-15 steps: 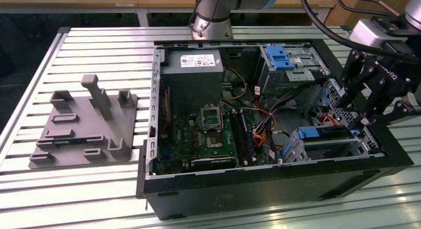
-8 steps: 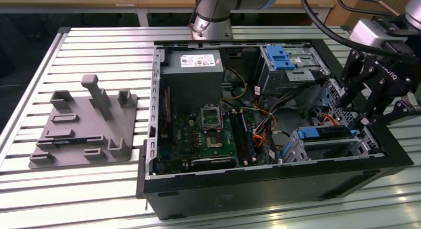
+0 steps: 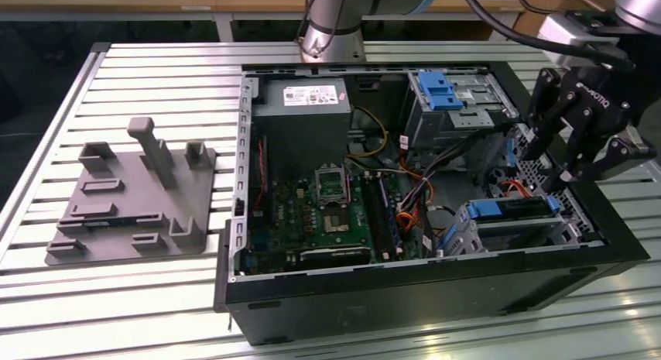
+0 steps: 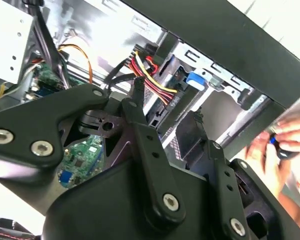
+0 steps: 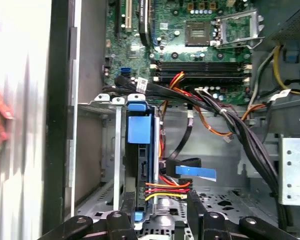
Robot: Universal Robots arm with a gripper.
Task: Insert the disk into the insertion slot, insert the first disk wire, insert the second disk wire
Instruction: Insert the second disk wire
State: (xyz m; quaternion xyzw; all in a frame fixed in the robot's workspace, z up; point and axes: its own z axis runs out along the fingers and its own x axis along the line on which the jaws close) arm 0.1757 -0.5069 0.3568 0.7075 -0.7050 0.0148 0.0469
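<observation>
The disk [image 3: 513, 210], grey in a bright blue carrier, sits inside the low metal insertion slot [image 3: 467, 238] at the case's front corner on the exterior view's right. In the first wrist view the disk [image 5: 140, 131] stands edge-on in the slot [image 5: 97, 107]. A red, yellow and black wire bundle [image 5: 166, 188] runs to its near end, and a black cable with a flat blue plug [image 5: 195, 172] lies beside it. My gripper [image 3: 547, 166] hangs just above that corner, open. Its fingers [image 5: 195, 207] straddle the wire bundle [image 4: 151, 75], one fingertip [image 4: 138, 85] right against it.
A taller grey cage with a blue latch [image 3: 444, 89] stands behind the slot. The power supply [image 3: 305, 104] and motherboard [image 3: 320, 213] fill the case's other side, with loose cables between. A grey fixture [image 3: 135, 197] lies on the slatted table. A person's hand [image 4: 285, 142] is just outside the case wall.
</observation>
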